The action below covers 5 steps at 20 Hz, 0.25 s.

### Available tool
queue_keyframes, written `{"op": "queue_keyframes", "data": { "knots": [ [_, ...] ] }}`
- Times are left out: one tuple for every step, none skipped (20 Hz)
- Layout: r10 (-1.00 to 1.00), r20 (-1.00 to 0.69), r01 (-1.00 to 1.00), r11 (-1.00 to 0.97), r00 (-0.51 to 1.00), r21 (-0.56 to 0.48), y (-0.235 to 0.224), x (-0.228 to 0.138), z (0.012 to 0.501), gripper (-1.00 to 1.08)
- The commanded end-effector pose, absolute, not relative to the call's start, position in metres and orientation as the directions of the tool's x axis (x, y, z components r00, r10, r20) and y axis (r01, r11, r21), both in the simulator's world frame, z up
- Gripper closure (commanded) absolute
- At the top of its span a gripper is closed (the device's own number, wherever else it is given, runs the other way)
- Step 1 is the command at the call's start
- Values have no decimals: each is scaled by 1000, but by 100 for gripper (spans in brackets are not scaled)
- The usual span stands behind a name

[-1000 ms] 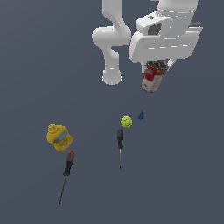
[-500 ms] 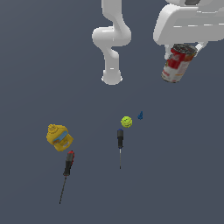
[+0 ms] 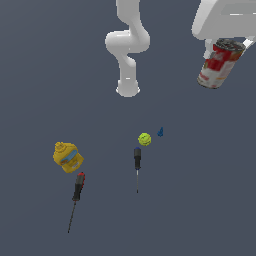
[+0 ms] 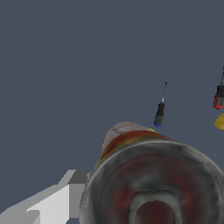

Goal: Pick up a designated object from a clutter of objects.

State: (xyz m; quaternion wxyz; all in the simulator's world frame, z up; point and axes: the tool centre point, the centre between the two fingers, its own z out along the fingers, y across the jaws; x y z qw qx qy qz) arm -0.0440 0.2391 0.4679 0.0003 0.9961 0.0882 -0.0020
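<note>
On the exterior view's left, we see the yellow plastic bottle with a blue label [image 3: 67, 157] lying near the red-handled screwdriver [image 3: 77, 192]. Toward the middle lie the blue-handled screwdriver [image 3: 137, 164], the small yellow-green ball [image 3: 144, 139] and a tiny blue piece [image 3: 160, 132]. Far up on the right, our white gripper [image 3: 223, 46] holds the round red-and-white tin can [image 3: 218, 65], jaws closed around it, high off the dark floor [image 3: 60, 75] and tilted. We think the picking up is almost finished. The can's top is closed, so we cannot see inside.
</note>
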Motion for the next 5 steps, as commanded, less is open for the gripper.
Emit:
{"op": "queue_keyframes", "data": {
  "knots": [
    [175,0,175,-985,985,0,242,-43,473,108],
    [175,0,175,-985,985,0,243,-42,473,108],
    [175,0,175,-985,985,0,243,-42,474,108],
    [175,0,175,-985,985,0,243,-42,474,108],
    [175,0,175,-985,985,0,243,-42,474,108]
  ]
}}
